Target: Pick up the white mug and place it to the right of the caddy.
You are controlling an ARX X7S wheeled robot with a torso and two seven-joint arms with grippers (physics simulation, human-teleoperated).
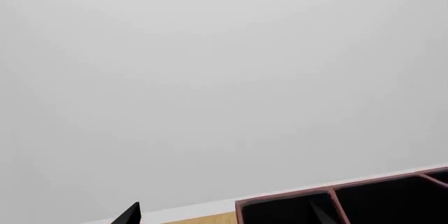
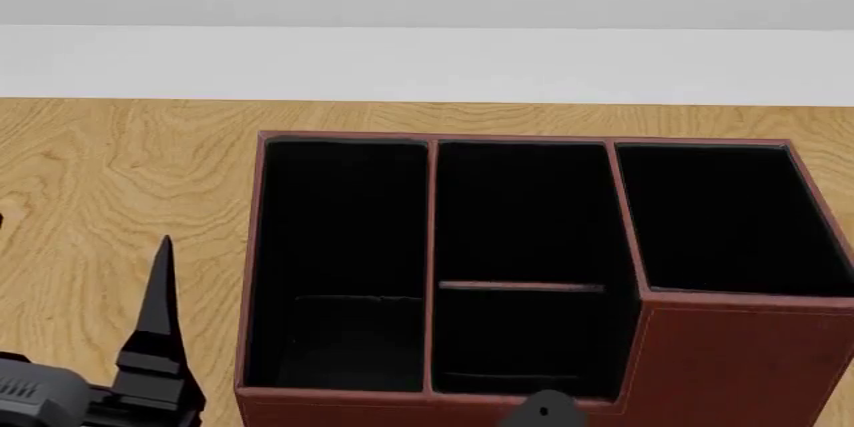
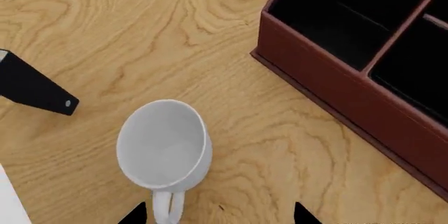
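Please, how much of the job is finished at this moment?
Nothing is finished yet. The white mug stands upright on the wooden table, apart from the caddy. The right claw hovers over it, fingertips apart, not gripping. Grasping, lifting and placing it to the caddy's right remain.

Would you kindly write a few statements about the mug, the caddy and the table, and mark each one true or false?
1. The white mug stands upright on the wooden table. True.
2. The white mug sits inside the caddy. False: it stands on the table outside it.
3. The caddy's compartments that show are empty. True.
4. The right gripper grips the mug. False: its fingertips are apart, near the handle, with nothing held.
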